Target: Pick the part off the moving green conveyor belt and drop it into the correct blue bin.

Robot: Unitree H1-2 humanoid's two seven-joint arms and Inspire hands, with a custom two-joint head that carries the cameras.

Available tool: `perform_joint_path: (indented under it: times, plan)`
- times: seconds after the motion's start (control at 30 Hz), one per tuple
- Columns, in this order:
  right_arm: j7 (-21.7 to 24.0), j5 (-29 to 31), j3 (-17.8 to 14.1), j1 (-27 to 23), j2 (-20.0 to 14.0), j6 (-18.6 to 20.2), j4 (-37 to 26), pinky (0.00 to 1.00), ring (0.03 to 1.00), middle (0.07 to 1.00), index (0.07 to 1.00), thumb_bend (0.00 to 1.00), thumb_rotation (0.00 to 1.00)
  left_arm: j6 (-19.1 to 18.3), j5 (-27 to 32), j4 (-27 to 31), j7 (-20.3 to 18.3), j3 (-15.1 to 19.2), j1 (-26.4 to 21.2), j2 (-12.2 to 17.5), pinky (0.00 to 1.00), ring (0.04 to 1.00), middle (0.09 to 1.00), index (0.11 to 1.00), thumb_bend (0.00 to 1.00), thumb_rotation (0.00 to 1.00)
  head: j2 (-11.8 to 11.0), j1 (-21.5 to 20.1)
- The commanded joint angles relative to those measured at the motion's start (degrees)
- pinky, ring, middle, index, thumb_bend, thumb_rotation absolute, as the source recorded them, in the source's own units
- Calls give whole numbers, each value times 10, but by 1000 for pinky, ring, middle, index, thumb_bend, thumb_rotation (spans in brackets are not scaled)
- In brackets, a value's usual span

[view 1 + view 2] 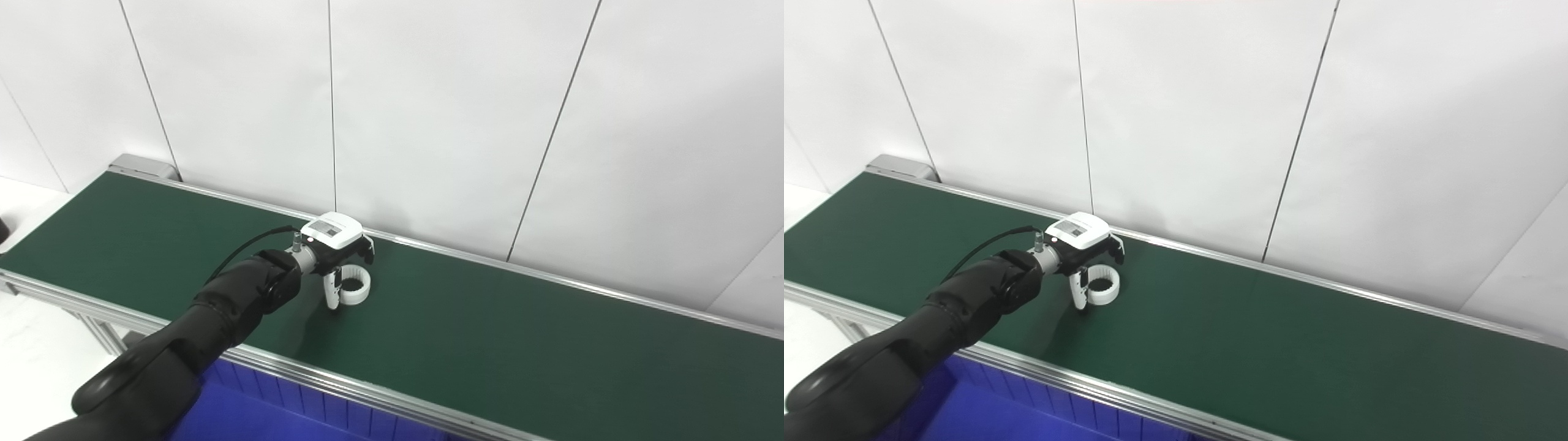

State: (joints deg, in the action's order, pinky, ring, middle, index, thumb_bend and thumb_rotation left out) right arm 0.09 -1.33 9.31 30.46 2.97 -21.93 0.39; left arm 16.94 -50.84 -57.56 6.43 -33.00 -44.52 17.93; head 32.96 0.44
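Observation:
A white ring-shaped part (356,288) lies on the green conveyor belt (490,331) near its far rail. My left hand (338,250) hangs over the ring, its white back facing up. The thumb (331,294) reaches down beside the ring's near-left side and the dark fingers (367,251) curl above its far side. The hand is spread around the ring, not closed on it. The ring (1104,288) and the hand (1084,240) show the same way in the right eye view. The right hand is out of view.
A blue bin (275,410) sits below the belt's near aluminium rail (343,380), partly hidden by my left arm. A white panelled wall (429,122) runs just behind the belt. The belt's end and a grey housing (142,165) are at the far left.

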Motion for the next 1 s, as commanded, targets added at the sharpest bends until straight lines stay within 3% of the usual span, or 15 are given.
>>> perform_joint_path:
  times: [0.0,0.03,0.1,0.17,0.2,0.37,0.47,0.63,0.83,0.97]
  plan:
    - [3,1,4,5,7,-1,-21,890,912,924,970,824,1000,11,-4,-21,19,-17,-7,-21,498,583,630,565,757,29,1,1]
    - [4,3,5,5,6,-1,-20,898,916,926,970,825,1000,13,-5,-30,24,-23,-9,-26,469,551,580,520,619,25,1,1]
    - [6,7,6,5,5,-3,-19,905,920,927,971,825,1000,16,0,-46,29,-29,-13,-35,429,509,528,505,563,10,2,1]
    - [7,11,8,6,5,-2,-20,913,924,929,972,823,1000,23,9,-57,34,-31,-17,-42,327,402,461,512,530,1,2,0]
    - [7,13,9,6,6,-1,-20,922,928,930,970,826,1000,26,13,-60,35,-32,-19,-45,242,309,471,492,524,0,3,-1]
    - [6,12,12,8,5,3,-23,910,931,932,974,838,1000,37,27,-62,27,-37,-28,-53,200,270,473,486,523,0,5,-3]
    - [6,17,13,9,6,6,-25,905,925,927,972,849,1000,49,28,-51,40,-42,-31,-53,164,229,471,485,525,0,5,-4]
    - [4,10,13,8,6,8,-26,896,922,924,976,856,1000,45,31,-31,31,-45,-35,-50,164,231,471,486,526,0,5,-6]
    - [6,14,13,7,4,12,-25,899,927,927,977,861,1000,25,29,43,4,-42,-27,-30,209,279,474,486,527,0,6,-5]
    - [10,20,13,4,1,15,-25,912,926,926,979,848,1000,5,31,128,-32,-27,-19,-8,202,277,474,486,527,0,10,0]
